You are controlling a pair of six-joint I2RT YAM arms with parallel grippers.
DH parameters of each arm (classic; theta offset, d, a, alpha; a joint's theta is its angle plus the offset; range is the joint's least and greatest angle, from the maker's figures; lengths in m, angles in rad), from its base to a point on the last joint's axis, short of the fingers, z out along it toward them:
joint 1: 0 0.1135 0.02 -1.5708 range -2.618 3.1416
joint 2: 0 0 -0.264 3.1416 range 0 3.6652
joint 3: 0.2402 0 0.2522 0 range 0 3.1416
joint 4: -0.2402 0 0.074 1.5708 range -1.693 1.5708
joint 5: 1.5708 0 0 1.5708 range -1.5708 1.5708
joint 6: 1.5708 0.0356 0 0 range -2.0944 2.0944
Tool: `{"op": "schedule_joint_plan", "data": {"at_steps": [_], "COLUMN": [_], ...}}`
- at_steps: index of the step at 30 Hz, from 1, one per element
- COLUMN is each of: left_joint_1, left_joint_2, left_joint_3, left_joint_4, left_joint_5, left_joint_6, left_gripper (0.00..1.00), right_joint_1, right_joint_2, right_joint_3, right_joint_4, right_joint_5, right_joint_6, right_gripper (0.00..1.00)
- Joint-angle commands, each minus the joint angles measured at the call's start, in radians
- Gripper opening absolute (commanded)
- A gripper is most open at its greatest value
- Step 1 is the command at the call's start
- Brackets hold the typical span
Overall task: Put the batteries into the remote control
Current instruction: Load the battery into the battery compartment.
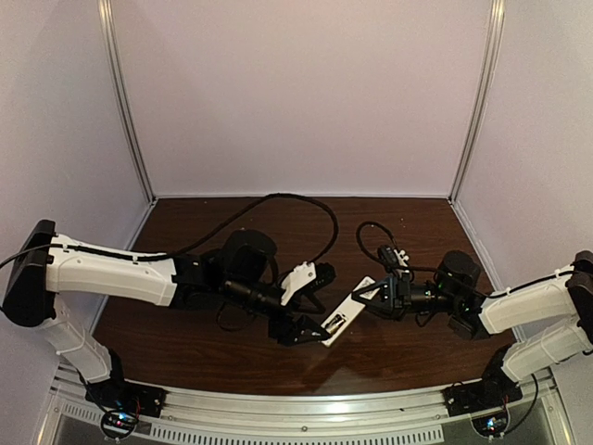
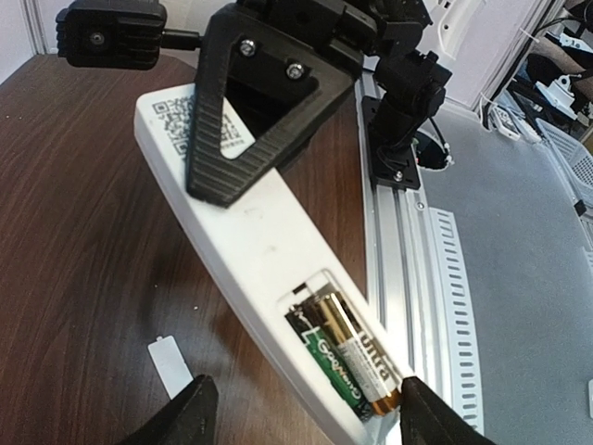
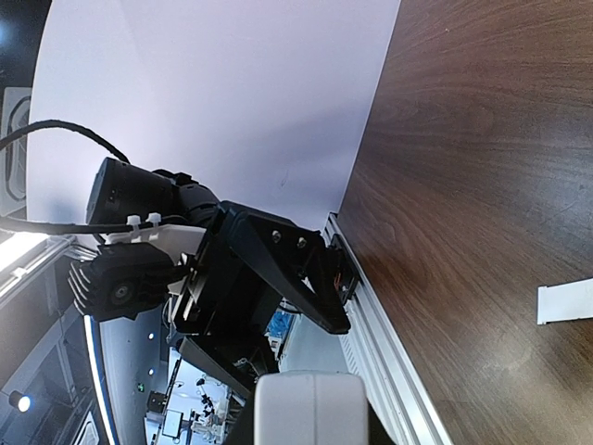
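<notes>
Your left claw [image 2: 306, 413] stands spread, its two black fingers [image 2: 181, 419] on either side of the near end of the remote control [image 2: 250, 232]. The finger on the wood side is clear of the plastic. The other sits just beside the remote's edge, and you cannot tell whether it touches.

Right between those fingers lies the open battery recess [image 2: 320, 301], cut into the back of the remote. The batteries [image 2: 347, 357] lie in it side by side, lengthwise along the bar. One is dark, black and green with white lettering. The other is gold with a pale silvery band, and copper-coloured ends show at the end nearest your claw.

Beyond the recess, the remote runs away from your left claw as a slim white plastic bar, back side up and plain apart from a QR-code label [image 2: 176, 119] near its far end. There your right claw [image 1: 373, 298] is pressed together on the remote, with one ribbed triangular finger laid flat across the back, partly over the label. The bar appears to be held off the table.

Below and to the wood side of your left claw, a small flat white cover piece [image 2: 170, 364] lies on the dark wooden table [image 2: 74, 232], apart from the remote. On the other side runs the aluminium rail [image 2: 408, 278].
</notes>
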Motion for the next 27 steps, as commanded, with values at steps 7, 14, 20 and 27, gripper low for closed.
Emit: {"op": "schedule_joint_plan", "data": {"at_steps": [7,14,20,27], "left_joint_1": [0.010,0.011,0.021,0.045], "left_joint_2": [0.013,-0.017,-0.020,-0.029], "left_joint_3": [0.029,0.017,0.000,-0.015], "left_joint_4": [0.015,0.029,0.047,0.076], "left_joint_5": [0.094,0.122,0.133,0.157], "left_joint_6": [0.017,-0.003,-0.018,-0.074], "left_gripper": [0.74,0.85,0.85,0.83], "right_joint_1": [0.012,0.012,0.012,0.012], "right_joint_2": [0.001,-0.007,0.002,-0.010], "right_joint_3": [0.036,0.047,0.050,0.050], "right_joint_4": [0.020,-0.023,-0.007,-0.033], "right_joint_5": [-0.002,0.004,-0.016,-0.020], "right_joint_6": [-0.022,-0.049,-0.051,-0.074], "right_gripper": [0.00,0.00,0.00,0.00]}}
